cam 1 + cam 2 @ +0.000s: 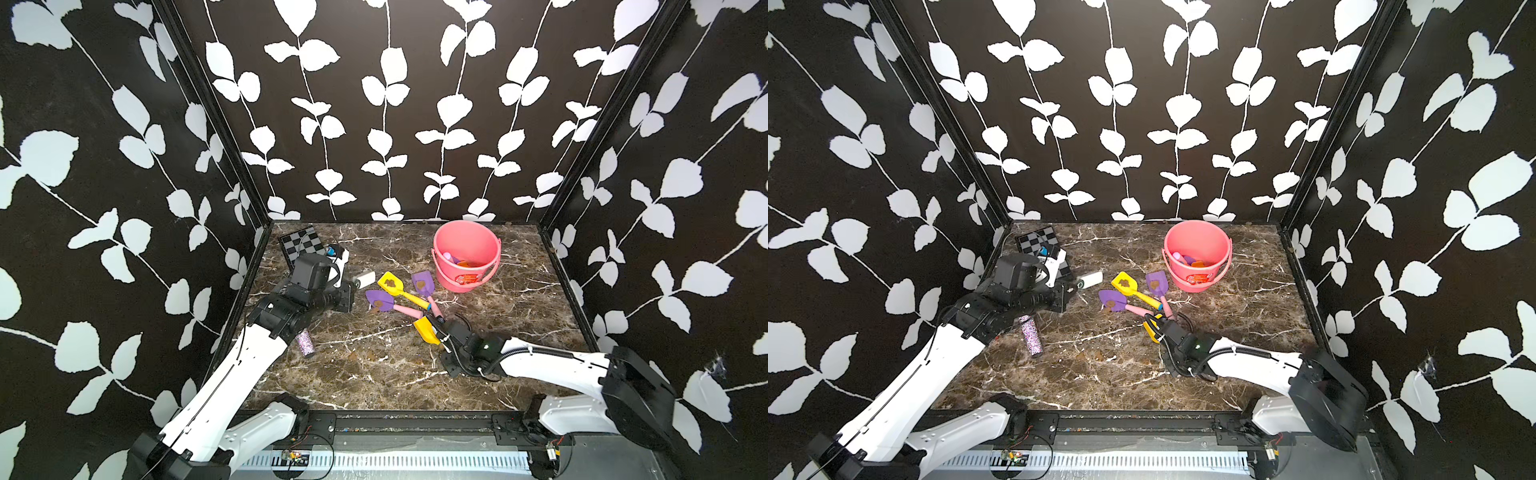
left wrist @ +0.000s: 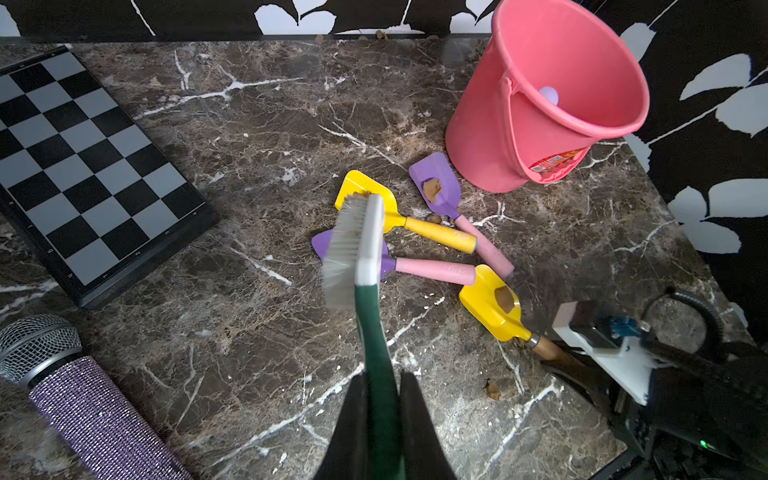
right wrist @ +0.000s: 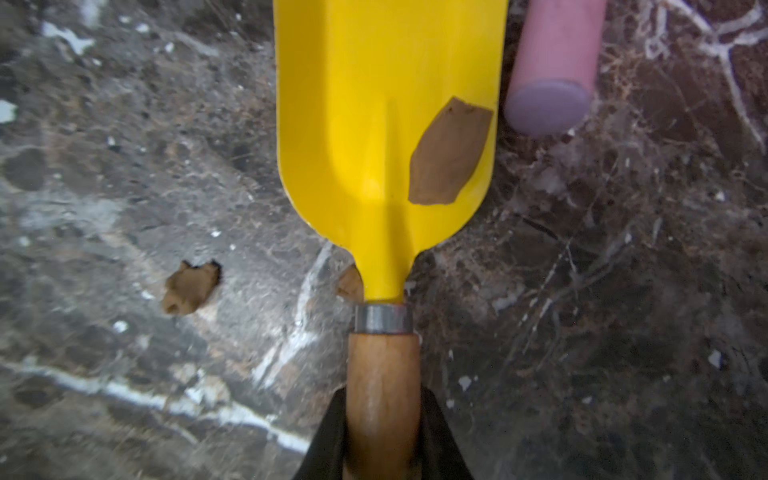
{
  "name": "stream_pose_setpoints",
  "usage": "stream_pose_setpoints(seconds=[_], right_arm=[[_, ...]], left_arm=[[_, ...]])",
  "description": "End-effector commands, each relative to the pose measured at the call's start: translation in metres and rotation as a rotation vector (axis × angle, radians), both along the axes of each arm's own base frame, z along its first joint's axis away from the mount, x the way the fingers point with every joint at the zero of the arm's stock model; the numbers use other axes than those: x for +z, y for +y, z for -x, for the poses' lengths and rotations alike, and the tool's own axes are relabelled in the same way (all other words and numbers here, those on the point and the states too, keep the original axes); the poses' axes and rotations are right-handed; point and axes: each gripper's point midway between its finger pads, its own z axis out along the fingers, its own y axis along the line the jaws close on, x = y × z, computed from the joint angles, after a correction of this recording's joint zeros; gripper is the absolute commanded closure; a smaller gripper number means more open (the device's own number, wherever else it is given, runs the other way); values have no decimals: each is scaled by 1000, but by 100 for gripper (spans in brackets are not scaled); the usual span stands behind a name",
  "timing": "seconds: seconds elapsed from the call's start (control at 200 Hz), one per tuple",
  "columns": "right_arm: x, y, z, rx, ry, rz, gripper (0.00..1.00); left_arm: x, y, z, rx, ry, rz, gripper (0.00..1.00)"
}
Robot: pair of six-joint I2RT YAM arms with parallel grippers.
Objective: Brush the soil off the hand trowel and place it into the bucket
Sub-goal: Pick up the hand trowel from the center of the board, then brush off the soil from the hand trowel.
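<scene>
My right gripper [image 3: 382, 399] is shut on the wooden handle of a yellow hand trowel [image 3: 386, 124] that lies low on the marble table near the middle front [image 1: 426, 330]. A flat brown patch of soil [image 3: 451, 153] sticks to its blade. At the left, my left gripper [image 2: 382, 382] is shut on the green handle of a white brush [image 2: 359, 245]. Its bristles hang beside the other trowels, left of the held one. The pink bucket [image 1: 446, 278] stands at the back right with toys inside.
Three more soiled toy trowels lie between brush and bucket: a yellow one [image 1: 395, 286] and two purple ones [image 1: 424, 284] [image 1: 380, 301]. A chessboard [image 1: 301, 241] sits at the back left and a glitter microphone [image 1: 305, 343] under the left arm. Loose soil clumps [image 1: 370, 355] dot the table.
</scene>
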Motion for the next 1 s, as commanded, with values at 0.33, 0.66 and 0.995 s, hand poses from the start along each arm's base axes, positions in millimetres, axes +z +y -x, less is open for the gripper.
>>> stream_pose_setpoints(seconds=[0.33,0.66,0.995], right_arm=[[117,26,18,71,195,-251,100],[147,59,-28,183,47,-226,100],[152,87,-43,188,-31,-311,100]], left_arm=[[46,-40,33,-312,-173,186,100],[56,-58,39,-150,127,592,100],[5,-72,32,14,424,905,100]])
